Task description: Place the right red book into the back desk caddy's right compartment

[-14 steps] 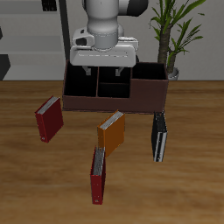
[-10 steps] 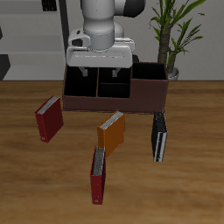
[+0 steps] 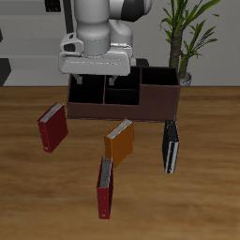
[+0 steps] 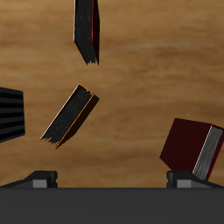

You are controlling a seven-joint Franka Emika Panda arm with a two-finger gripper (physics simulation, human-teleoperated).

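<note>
The right red book (image 3: 52,127) stands tilted on the table in front of one end of the back desk caddy (image 3: 122,109); the wrist view shows it as a red book (image 4: 191,145) with its white pages visible. My gripper (image 3: 93,82) hangs open and empty above the caddy, over the end nearest that book. Only the fingertips (image 4: 38,180) show in the wrist view. The caddy has a full-depth bay at each end; one end bay (image 3: 159,84) is in plain sight, the other is partly behind my gripper. I cannot tell which is the right compartment.
A second red book (image 3: 105,187) stands near the table's front edge. An orange book (image 3: 119,142) leans at the middle and a black book (image 3: 171,146) stands beside it. A potted plant (image 3: 186,37) rises behind the caddy's far end.
My gripper has slid sideways along the caddy toward the end where the right red book stands. The books and the caddy have not moved.
</note>
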